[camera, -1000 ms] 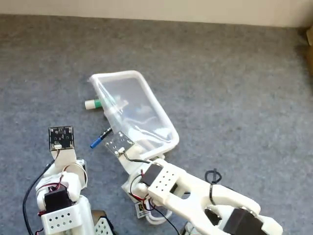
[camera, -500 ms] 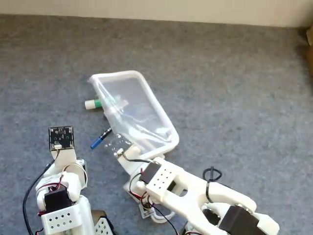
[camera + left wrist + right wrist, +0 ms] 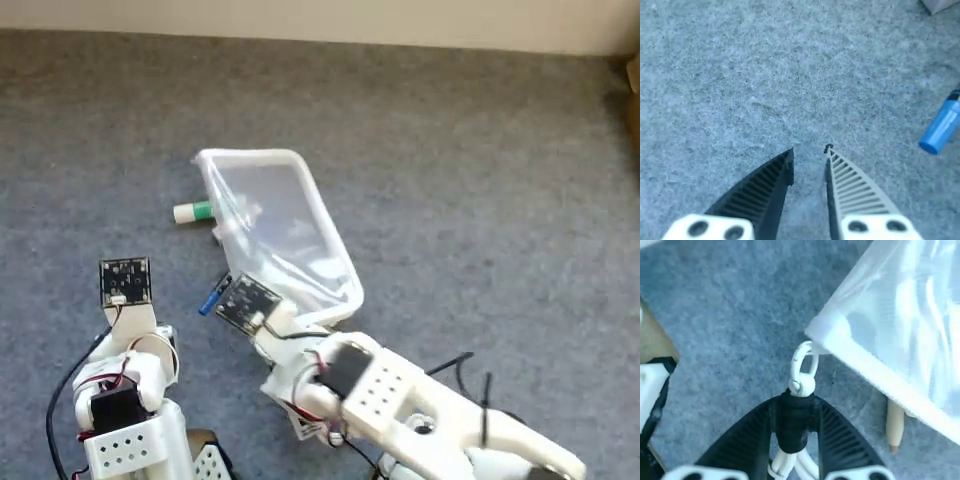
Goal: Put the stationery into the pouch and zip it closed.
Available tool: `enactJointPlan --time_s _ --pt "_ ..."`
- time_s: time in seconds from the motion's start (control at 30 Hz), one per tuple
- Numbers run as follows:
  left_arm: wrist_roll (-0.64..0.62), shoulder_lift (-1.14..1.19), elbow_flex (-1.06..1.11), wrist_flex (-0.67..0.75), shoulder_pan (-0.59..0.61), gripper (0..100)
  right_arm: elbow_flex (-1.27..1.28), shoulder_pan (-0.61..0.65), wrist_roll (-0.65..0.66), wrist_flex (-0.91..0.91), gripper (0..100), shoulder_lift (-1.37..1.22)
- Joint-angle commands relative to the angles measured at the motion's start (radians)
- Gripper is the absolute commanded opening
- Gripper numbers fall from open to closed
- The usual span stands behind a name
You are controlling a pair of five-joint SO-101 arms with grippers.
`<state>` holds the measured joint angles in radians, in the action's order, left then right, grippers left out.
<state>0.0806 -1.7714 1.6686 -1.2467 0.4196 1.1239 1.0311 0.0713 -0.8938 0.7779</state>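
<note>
Right claw (image 3: 796, 407): clamps tight on the black-wrapped cord pull (image 3: 795, 427), with both dark fingers pressed to its sides. Hangs from a white ring (image 3: 802, 365) hooked to the corner of the translucent pouch (image 3: 900, 315), which spreads across the upper right of the right wrist view. Past the pouch's lower edge pokes the tip of a pale pencil (image 3: 894, 427), lying on the grey carpeted worktop (image 3: 725, 330); cannot tell whether the rest of it sits inside or beneath.

Left claw (image 3: 809, 150): stands narrowly parted, one black finger and one white, gripping nothing, tips over bare grey pile. At the right edge of that view lies the capped end of a blue pen (image 3: 942, 127), well apart from the tips.

High view: pouch flat in the middle of the frame, slanting from upper left to lower right. Touching its left edge lies a white marker with a green band (image 3: 193, 211). At the lower left corner of the pouch peeks the blue pen, just beside the right arm's (image 3: 400, 400) wrist board. In the lower left of the frame sits the left arm (image 3: 120, 390).
</note>
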Motion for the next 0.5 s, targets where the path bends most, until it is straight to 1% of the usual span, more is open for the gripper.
enactJointPlan --time_s 0.0,0.07,0.2,0.33,0.47 --pt "0.008 -0.01 -0.085 0.014 0.004 11 0.015 -0.041 0.034 -0.002 0.5 0.186" --pt "0.008 -0.01 -0.111 0.014 -0.013 12 0.03 -0.077 0.034 -0.002 0.5 0.265" --pt "0.008 -0.01 -0.134 0.02 -0.14 12 0.058 -0.147 0.034 -0.002 0.5 0.407" --pt "0.006 -0.01 -0.156 0.021 -0.251 12 0.12 -0.18 0.034 0.031 0.5 0.533" --pt "-0.011 -0.008 -0.203 0.02 -0.321 20 0.245 -0.214 0.034 0.147 0.5 0.639"
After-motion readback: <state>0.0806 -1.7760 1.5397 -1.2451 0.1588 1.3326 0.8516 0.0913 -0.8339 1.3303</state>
